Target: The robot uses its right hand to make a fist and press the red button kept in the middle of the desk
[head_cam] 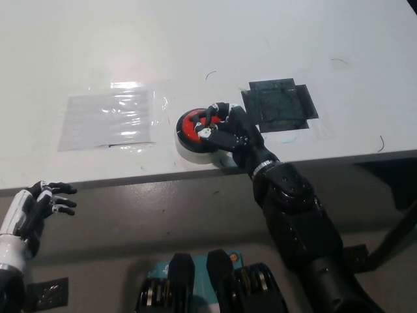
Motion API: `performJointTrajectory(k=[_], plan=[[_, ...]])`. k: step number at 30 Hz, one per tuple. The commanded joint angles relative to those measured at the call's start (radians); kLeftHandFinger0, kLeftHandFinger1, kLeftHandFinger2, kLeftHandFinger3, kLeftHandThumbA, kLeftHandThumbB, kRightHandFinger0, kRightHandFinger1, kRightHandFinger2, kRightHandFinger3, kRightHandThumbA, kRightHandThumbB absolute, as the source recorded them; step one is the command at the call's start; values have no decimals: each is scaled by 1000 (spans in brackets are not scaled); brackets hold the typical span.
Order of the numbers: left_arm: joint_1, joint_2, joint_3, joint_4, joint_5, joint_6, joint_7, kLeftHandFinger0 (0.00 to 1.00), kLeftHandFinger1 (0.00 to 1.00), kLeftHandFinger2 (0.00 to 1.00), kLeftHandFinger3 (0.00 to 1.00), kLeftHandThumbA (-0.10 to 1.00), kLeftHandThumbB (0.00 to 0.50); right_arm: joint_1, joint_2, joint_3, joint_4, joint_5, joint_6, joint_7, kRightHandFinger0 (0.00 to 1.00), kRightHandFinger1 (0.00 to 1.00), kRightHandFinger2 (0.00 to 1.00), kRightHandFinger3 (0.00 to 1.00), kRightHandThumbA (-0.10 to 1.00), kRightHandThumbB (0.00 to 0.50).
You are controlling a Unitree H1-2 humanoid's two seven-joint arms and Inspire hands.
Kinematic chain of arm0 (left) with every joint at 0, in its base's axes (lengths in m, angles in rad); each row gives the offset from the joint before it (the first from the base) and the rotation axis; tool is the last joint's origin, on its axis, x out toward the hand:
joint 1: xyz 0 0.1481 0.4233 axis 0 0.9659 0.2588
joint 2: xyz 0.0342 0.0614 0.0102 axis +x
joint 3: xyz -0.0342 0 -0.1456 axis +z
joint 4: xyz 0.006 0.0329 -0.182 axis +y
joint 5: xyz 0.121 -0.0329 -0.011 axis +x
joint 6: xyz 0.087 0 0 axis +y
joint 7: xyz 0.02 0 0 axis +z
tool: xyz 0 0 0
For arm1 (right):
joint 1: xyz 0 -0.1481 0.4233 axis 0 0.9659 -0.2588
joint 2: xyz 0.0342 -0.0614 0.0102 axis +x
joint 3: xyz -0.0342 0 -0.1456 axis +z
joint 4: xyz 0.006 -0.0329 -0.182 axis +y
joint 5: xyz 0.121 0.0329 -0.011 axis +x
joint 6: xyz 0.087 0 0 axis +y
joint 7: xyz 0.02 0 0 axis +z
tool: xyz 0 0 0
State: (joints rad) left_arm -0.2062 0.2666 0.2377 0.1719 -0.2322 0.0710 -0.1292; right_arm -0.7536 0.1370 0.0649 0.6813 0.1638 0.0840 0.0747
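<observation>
Fingers (218,120) of right hand (231,134) curled together over red button's (191,126) right edge

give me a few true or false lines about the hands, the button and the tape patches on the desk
1. The black right hand is curled into a fist at the red button. True.
2. The white left hand rests on the button. False: it is off the desk, at lower left, fingers apart.
3. A black tape patch lies to the picture right of the button. True.
4. The clear tape patch covers the button. False: it lies apart, to the button's picture left.
</observation>
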Motion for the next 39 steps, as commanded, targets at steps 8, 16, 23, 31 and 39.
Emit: performJointTrajectory(k=[8,16,23,31,39], plan=[[15,30,3,-38,-1,-7,-12,425,409,487,585,652,65,-95,25,6,-79,-15,124,3,0,29,307,239,501,67],[40,23,5,-35,7,-16,-3,487,456,528,592,653,86,-209,-16,-42,-291,25,262,8,0,78,337,244,535,100],[46,27,2,-35,7,-26,-10,412,405,486,580,664,78,-239,-76,-119,-476,73,373,6,0,112,346,245,574,174],[61,22,15,-22,-14,-38,-16,381,360,411,499,635,81,-215,-175,-188,-584,128,386,-12,0,184,435,343,577,154],[78,27,19,-43,-3,-9,4,454,433,504,578,666,45,-156,-298,-317,-636,202,386,-10,14,279,502,480,533,61]])
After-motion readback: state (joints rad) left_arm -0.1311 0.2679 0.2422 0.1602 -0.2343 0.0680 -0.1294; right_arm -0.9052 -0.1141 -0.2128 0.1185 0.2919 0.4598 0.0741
